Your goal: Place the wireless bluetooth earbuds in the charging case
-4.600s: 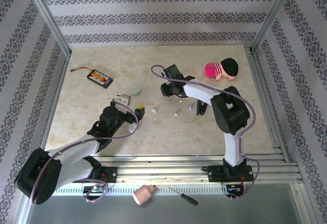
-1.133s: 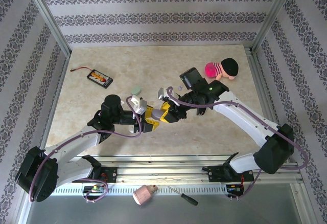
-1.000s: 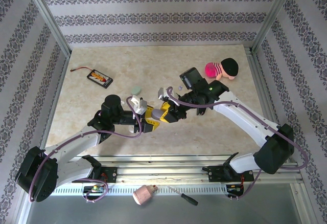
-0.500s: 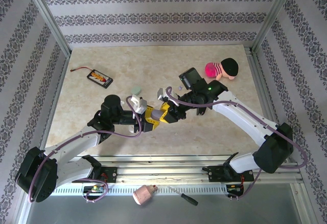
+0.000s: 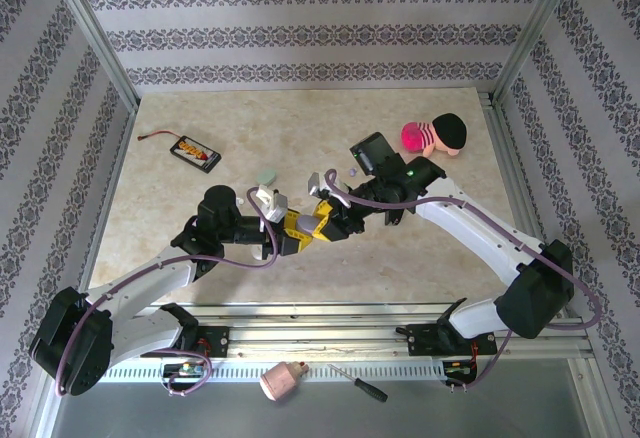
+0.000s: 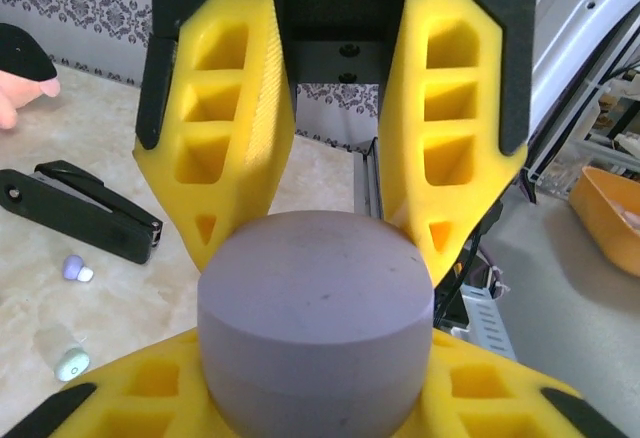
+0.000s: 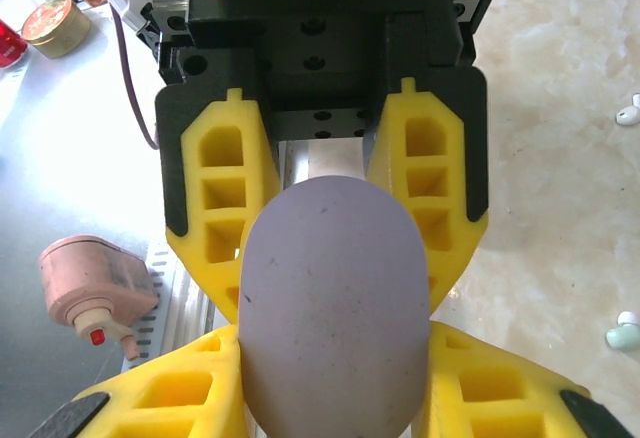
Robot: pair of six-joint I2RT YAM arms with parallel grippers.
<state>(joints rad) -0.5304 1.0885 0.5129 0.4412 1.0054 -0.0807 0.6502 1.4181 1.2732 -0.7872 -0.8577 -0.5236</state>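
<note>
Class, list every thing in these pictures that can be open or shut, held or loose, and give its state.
lilac case: closed, gripped from both sides.
left gripper: jaws shut on lilac case.
right gripper: jaws shut on lilac case.
stapler: closed, lying flat.
lilac earbud: loose, outside any case.
mint earbud: loose, outside any case.
pink bottle: lying on its side.

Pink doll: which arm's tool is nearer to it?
Right. The right tool clamps the lilac case from the side facing the pink doll; the left tool clamps the opposite side.
</note>
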